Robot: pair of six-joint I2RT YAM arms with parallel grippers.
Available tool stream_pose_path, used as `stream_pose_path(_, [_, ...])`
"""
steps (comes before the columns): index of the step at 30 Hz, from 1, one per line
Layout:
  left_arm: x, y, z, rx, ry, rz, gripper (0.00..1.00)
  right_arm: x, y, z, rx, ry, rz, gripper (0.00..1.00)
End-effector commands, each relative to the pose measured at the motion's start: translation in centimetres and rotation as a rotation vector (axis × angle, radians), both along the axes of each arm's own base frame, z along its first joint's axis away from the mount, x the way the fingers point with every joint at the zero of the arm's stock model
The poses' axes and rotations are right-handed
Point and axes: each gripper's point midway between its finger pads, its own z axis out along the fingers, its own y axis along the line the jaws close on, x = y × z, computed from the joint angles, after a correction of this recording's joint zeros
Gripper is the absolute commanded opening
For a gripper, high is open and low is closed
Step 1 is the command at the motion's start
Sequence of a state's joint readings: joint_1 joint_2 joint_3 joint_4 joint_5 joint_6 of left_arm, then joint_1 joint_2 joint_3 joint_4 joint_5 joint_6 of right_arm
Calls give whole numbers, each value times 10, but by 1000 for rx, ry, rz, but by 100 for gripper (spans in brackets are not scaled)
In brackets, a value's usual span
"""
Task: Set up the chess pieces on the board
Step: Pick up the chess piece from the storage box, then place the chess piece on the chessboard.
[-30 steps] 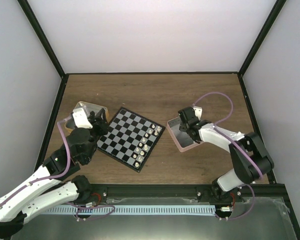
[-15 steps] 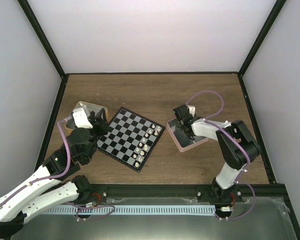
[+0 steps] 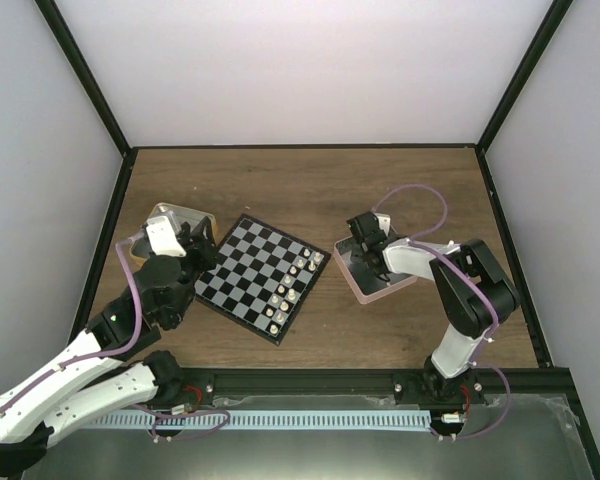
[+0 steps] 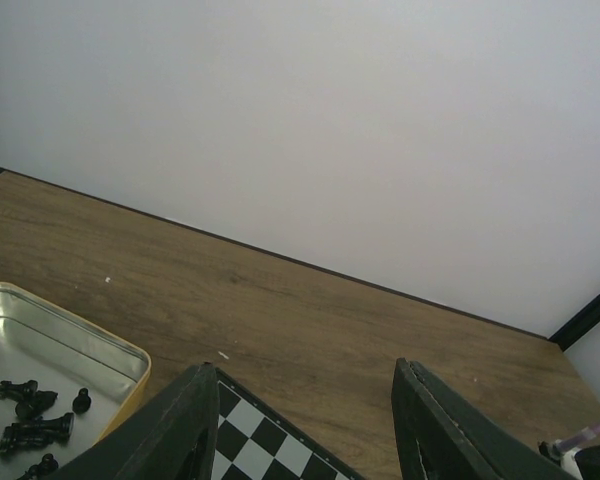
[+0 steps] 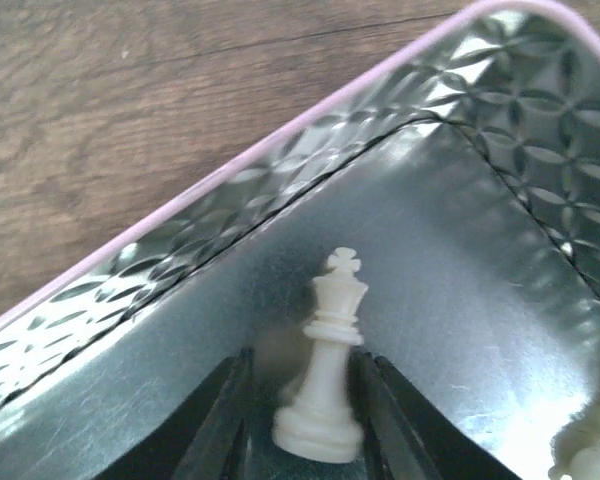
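The board (image 3: pixel 252 268) lies tilted at the centre left, with cream-white chess pieces (image 3: pixel 294 281) lined along its right side. In the right wrist view a white king (image 5: pixel 330 370) stands leaning and blurred inside the pink tray (image 5: pixel 230 210). My right gripper (image 5: pixel 302 366) is shut on its base, a finger close on each side. In the top view that gripper (image 3: pixel 368 242) sits low in the pink tray (image 3: pixel 364 290). My left gripper (image 4: pixel 302 368) is open over the board's (image 4: pixel 250 440) far corner, with nothing between its fingers.
A gold tin (image 3: pixel 166 213) stands left of the board; the left wrist view shows several black pieces (image 4: pixel 30 412) lying in it (image 4: pixel 120 360). Another pale piece (image 5: pixel 580 462) lies at the tray's lower right. Black frame posts and white walls bound the table.
The right forearm swung from low at the right to more upright. Its gripper shifted slightly left inside the pink tray and closed on the king. The left arm stayed still.
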State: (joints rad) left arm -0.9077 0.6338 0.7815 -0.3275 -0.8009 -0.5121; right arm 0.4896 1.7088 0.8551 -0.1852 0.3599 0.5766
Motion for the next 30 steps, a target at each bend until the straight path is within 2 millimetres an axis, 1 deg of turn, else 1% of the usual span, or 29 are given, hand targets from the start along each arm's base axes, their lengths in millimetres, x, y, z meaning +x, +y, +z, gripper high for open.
stream_pose_path(1, [1,0,-3,13,2,0,50,1,-7,-8,16,8,-31,26])
stream_pose_path(3, [1,-1,-3,16,4,-3,50,1,-10,-7,12,5,-38,19])
stream_pose_path(5, [1,-2,-4,15,6,-8,50,1,-11,-4,5,5,-40,15])
stream_pose_path(8, [2,-6,-8,10,17,-20,50,1,-9,11,17,-21,-20,11])
stream_pose_path(10, [4,-11,-13,7,28,-35,50,0,-6,26,40,-51,11,11])
stream_pose_path(12, [6,-18,-19,8,44,-53,53,-4,3,48,88,-97,67,10])
stream_pose_path(14, [9,-29,-25,7,64,-81,57,-9,17,75,170,-159,154,10])
stream_pose_path(16, [12,-45,-31,7,88,-135,61,-19,38,103,281,-226,279,10])
stream_pose_path(19, [15,-69,-36,7,128,-220,65,-47,76,144,469,-309,526,11])
stream_pose_path(22, [13,-95,-33,-18,153,-336,69,-83,107,179,648,-363,767,12])
stream_pose_path(25, [4,-121,-26,-67,174,-480,75,-113,124,210,779,-435,950,13])
stream_pose_path(27, [-5,-136,-17,-105,182,-576,79,-134,130,225,849,-459,1066,14])
stream_pose_path(28, [-10,-141,-12,-130,181,-614,80,-148,134,232,894,-452,1146,14])
stream_pose_path(30, [-18,-150,-4,-174,170,-686,85,-167,139,242,951,-450,1255,14])
